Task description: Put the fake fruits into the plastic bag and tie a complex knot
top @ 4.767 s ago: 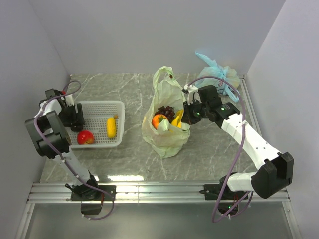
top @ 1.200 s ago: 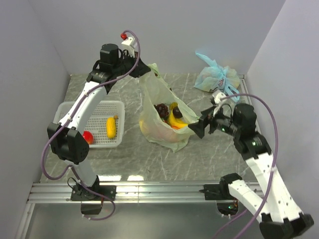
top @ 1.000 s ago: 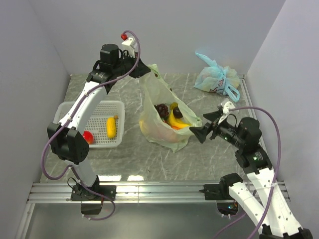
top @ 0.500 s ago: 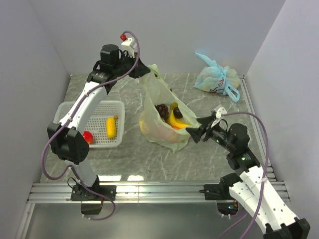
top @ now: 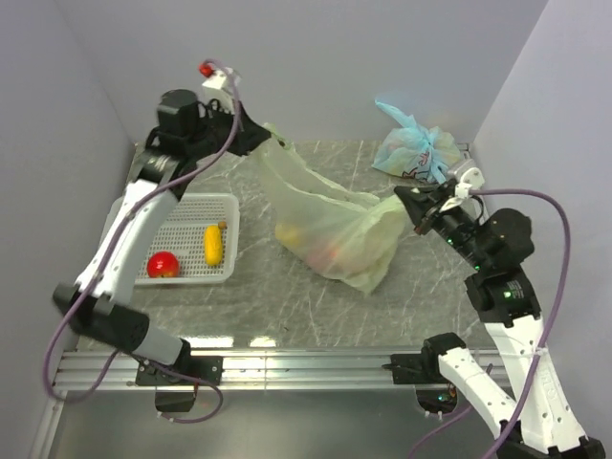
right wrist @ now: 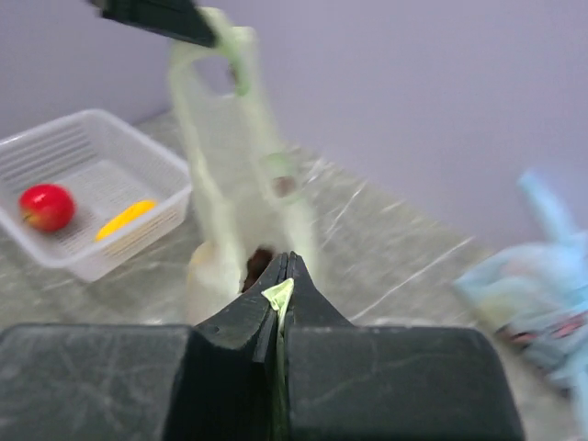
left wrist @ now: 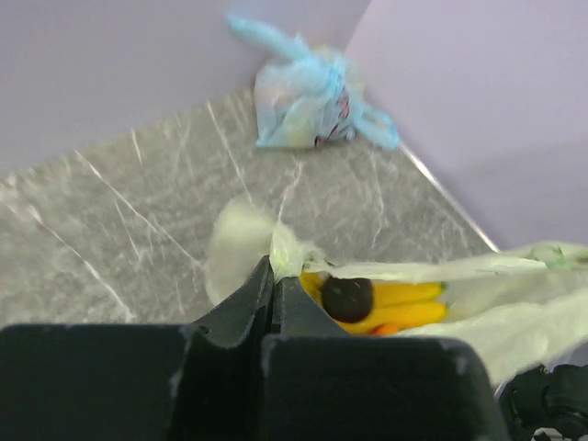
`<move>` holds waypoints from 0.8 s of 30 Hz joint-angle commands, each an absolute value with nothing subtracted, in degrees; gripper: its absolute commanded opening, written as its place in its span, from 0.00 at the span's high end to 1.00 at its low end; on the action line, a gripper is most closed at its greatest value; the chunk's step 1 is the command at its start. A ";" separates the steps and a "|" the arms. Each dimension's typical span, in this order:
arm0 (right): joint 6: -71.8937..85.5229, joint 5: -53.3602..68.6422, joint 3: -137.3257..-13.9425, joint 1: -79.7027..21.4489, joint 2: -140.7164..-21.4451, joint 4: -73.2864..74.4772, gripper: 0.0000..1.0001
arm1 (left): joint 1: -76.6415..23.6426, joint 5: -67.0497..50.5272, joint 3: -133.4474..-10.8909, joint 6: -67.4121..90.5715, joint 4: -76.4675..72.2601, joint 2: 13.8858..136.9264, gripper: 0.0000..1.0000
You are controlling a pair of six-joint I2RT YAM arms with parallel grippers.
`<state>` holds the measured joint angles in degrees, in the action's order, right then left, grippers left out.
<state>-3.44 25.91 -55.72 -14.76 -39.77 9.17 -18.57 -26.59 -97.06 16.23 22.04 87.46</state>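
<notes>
Plastic bag (top: 335,234) rests mid-way along the tabletop (top: 287,296), pulled taut between both arms. A banana (left wrist: 404,296) and a dark grape (left wrist: 347,299) are visible inside.

Left jaws: pressed together, pinching one handle high over the rear of the tabletop. The left arm (top: 134,215) is extended upward.

Right jaws: pressed together on the opposite handle. The right arm (top: 507,287) is upright, with its wrist angled leftward.

A red apple (top: 163,264) lies in the white basket (top: 182,206).

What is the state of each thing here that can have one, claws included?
plastic bag, stretched out, not yet knotted
left claw, shut on a bag handle
right claw, shut on the bag's other end
blue bag, tied shut
basket, holding a red apple and a yellow fruit
</notes>
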 commanded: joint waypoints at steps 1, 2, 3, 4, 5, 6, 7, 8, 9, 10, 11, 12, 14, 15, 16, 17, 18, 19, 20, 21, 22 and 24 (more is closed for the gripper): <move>-10.98 29.08 -61.26 -11.60 -41.92 12.21 1.00 | -19.50 -23.38 -95.46 15.39 20.57 77.53 1.00; -12.73 30.31 -61.26 -11.34 -43.49 12.48 1.00 | -19.86 -23.12 -94.93 14.86 21.18 76.74 1.00; -13.53 31.02 -61.43 -11.25 -44.29 14.05 1.00 | -20.56 -22.33 -94.23 14.42 21.88 75.51 1.00; -14.32 31.55 -60.74 -11.25 -45.60 14.32 1.00 | -21.96 -21.63 -93.61 13.98 22.49 75.15 1.00; -15.02 31.90 -60.12 -11.16 -45.96 14.33 1.00 | -22.67 -21.01 -92.73 13.71 23.54 74.54 1.00; -15.73 31.64 -59.51 -11.16 -46.31 13.98 1.00 | -24.07 -21.01 -90.64 13.19 23.82 73.49 1.00; -16.60 31.29 -57.59 -11.08 -46.49 13.45 1.00 | -24.52 -20.83 -89.31 13.10 23.82 72.78 1.00; -17.74 31.38 -56.61 -10.99 -46.41 13.62 1.00 | -24.87 -21.00 -87.82 13.10 23.21 71.99 1.00; -18.71 31.20 -55.64 -10.99 -46.32 13.62 1.00 | -25.40 -21.27 -84.41 13.18 22.42 70.07 1.00; -20.29 30.42 -53.46 -10.73 -45.71 13.54 1.00 | -26.01 -22.31 -82.81 13.36 21.80 69.18 1.00; -21.35 30.24 -52.57 -10.55 -45.36 13.97 1.00 | -26.45 -24.15 -81.49 13.10 21.54 68.30 1.00; -22.40 30.06 -50.82 -10.29 -44.92 13.80 1.00 | -27.33 -25.74 -79.13 12.05 20.92 66.55 1.00; -23.81 30.75 -49.40 -8.97 -43.60 13.19 1.00 | -27.77 -28.81 -77.26 10.12 20.31 64.78 0.94; -24.43 31.63 -48.87 -8.44 -43.07 13.10 1.00 | -27.86 -30.57 -75.95 8.02 19.87 62.77 0.89; -25.83 32.68 -48.00 -8.18 -42.11 12.92 1.00 | -27.95 -31.02 -75.59 6.61 18.99 61.62 0.80; -26.10 33.83 -47.47 -7.91 -41.58 12.31 1.00 | -27.86 -31.20 -75.15 4.94 18.64 59.61 0.63; -26.71 34.71 -47.03 -7.91 -41.05 12.22 1.00 | -27.69 -29.55 -75.06 2.05 18.37 58.63 0.57; -27.85 35.41 -46.85 -7.91 -40.44 12.39 1.00 | -26.99 -29.44 -75.23 0.63 18.37 57.84 0.43; -28.12 36.03 -46.93 -7.91 -40.17 12.57 1.00 | -26.03 -30.14 -75.50 -1.47 18.20 57.14 0.22; -28.12 37.17 -47.11 -7.91 -39.99 12.66 1.00 | -22.45 -31.36 -75.67 -2.97 17.50 56.00 0.02; -28.65 37.70 -47.46 -8.00 -39.99 13.09 1.00 | -19.89 -37.03 -75.93 -3.34 16.97 55.64 0.01; -29.27 38.76 -48.42 -7.74 -40.08 14.49 1.00 | -13.66 -42.86 -77.07 -5.34 17.66 55.55 0.01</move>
<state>-26.65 35.44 -46.72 -8.19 -40.58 15.07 -20.27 -33.34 -74.35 0.73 20.97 56.60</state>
